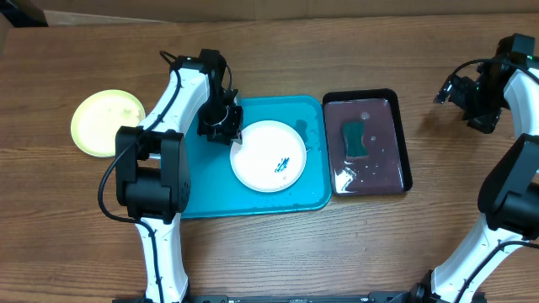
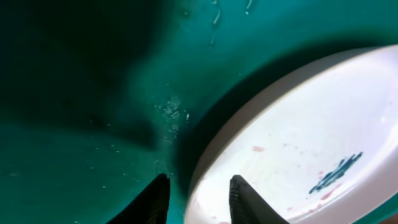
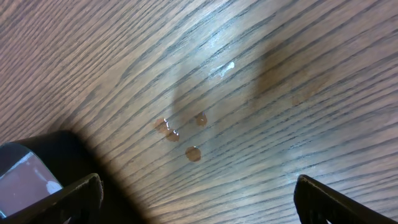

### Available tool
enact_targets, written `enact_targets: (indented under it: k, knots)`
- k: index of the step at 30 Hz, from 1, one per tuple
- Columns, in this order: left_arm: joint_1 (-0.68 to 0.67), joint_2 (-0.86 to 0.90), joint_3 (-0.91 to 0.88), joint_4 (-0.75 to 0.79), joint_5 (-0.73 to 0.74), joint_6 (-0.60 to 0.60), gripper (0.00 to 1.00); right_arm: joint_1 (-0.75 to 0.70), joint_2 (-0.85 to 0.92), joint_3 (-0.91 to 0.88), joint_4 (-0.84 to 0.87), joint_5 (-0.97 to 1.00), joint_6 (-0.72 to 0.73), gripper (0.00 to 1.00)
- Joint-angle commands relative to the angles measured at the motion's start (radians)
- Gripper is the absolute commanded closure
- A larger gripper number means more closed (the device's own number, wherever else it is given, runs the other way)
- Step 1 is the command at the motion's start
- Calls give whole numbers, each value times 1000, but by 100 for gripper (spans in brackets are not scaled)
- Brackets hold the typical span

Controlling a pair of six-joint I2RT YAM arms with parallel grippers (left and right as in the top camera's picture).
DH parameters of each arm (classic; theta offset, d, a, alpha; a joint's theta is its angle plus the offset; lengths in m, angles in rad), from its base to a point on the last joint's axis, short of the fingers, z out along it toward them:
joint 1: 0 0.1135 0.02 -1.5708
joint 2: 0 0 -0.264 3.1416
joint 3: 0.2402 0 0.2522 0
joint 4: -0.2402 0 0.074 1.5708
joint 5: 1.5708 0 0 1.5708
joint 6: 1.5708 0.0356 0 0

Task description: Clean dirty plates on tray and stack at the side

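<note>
One smeared white plate is found on the tray, its rim straddled, not gripped, by the parted fingers of the left claw. The right claw is spread empty over the table, well apart from the tray.

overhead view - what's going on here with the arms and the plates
The left gripper is down on the turquoise tray, open, with its fingers either side of the left rim of the white plate. That plate is dirty, with a teal smear on it. A yellow-green plate sits on the table left of the tray. The right gripper hangs open over bare wood at the far right, holding nothing. The sponge lies in the black tray.
</note>
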Motion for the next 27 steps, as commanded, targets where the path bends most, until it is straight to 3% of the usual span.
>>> enact_targets:
  k: [1, 8, 15, 20, 27]
  knots:
    - [2, -93, 32, -6, -81, -16, 65, 0, -22, 26, 2, -5, 0, 0]
    - [-11, -233, 31, -22, -159, -64, 65, 0, -22, 26, 2, -5, 0, 0]
    - [-90, -250, -5, -53, -221, -89, 65, 0, -22, 26, 2, -5, 0, 0]
    - [-156, -250, -124, 49, -363, -158, 64, 0, -22, 26, 2, -5, 1, 0]
    - [-164, -250, -272, 209, -371, -165, 63, 0, -22, 26, 2, -5, 1, 0]
